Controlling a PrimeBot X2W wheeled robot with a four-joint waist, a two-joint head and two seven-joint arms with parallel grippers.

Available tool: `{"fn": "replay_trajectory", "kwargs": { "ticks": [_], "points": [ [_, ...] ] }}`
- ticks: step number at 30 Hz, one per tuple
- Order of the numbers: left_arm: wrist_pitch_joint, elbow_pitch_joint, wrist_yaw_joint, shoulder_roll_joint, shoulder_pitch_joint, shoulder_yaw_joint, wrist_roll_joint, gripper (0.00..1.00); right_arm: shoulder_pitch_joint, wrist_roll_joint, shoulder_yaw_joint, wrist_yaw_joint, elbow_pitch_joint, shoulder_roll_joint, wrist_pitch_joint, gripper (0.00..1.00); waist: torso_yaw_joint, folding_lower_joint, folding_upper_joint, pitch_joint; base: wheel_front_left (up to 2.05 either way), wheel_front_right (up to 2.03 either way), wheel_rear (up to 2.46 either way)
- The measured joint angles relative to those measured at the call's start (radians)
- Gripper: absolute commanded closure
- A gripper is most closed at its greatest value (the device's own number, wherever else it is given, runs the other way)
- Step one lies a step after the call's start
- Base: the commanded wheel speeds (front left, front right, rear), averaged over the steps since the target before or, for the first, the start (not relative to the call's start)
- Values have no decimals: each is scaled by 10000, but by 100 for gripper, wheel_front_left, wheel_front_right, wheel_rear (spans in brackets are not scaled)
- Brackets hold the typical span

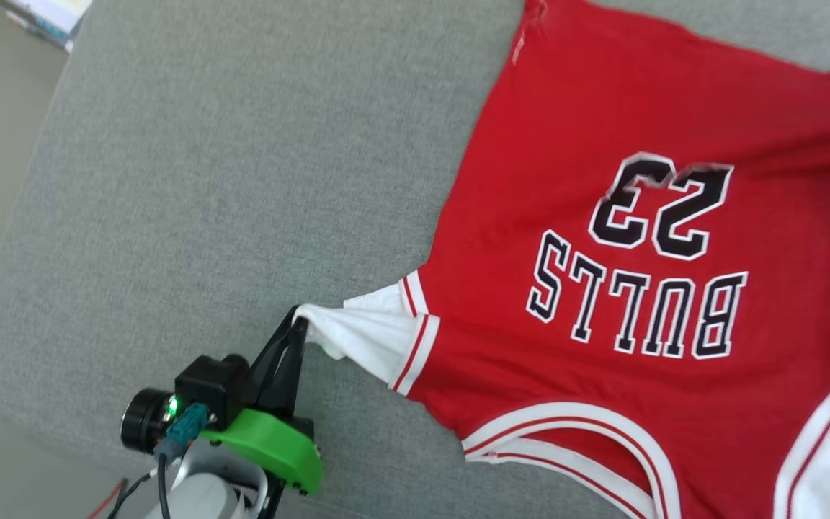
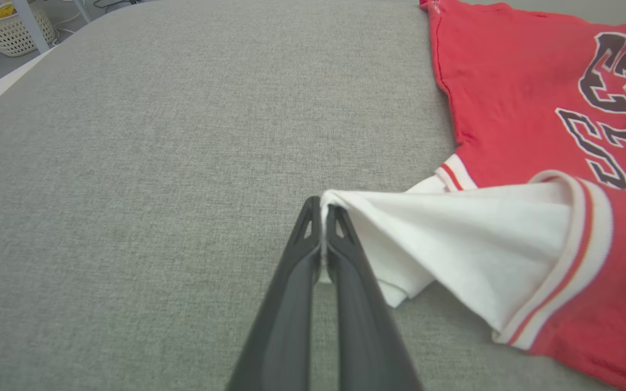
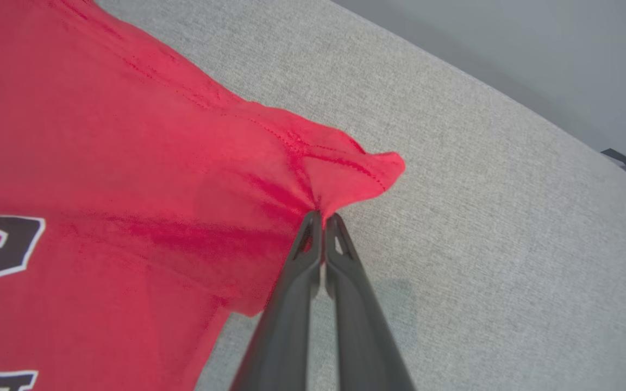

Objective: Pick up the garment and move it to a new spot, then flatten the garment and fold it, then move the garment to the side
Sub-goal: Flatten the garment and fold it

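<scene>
Left end effector, lower left, clamped on garment at white sleeve tip. Right end effector, out of head view, pinches red corner. Opposite grips likely for stretching fabric flat.

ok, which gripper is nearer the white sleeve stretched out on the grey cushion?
Left. The left gripper is shut right on the tip of the white sleeve, touching it. The right gripper is shut on a red corner of the garment, apart from that sleeve.
</scene>
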Motion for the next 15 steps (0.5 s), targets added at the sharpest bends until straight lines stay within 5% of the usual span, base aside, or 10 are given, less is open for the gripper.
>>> {"fn": "replay_trajectory", "kwargs": {
  "ticks": [10,15],
  "points": [
    [17,-90,295,456,1116,209,-268,100,3510,2054,176,0,-1534,-1714,-1751,100,-846,-1,0,-1494,0,0,0],
    [31,-178,422,625,1474,290,-347,100,5860,2711,-454,0,-2038,-1954,-2199,100,-1397,-1,0,-2013,0,0,0]
  ]
}}
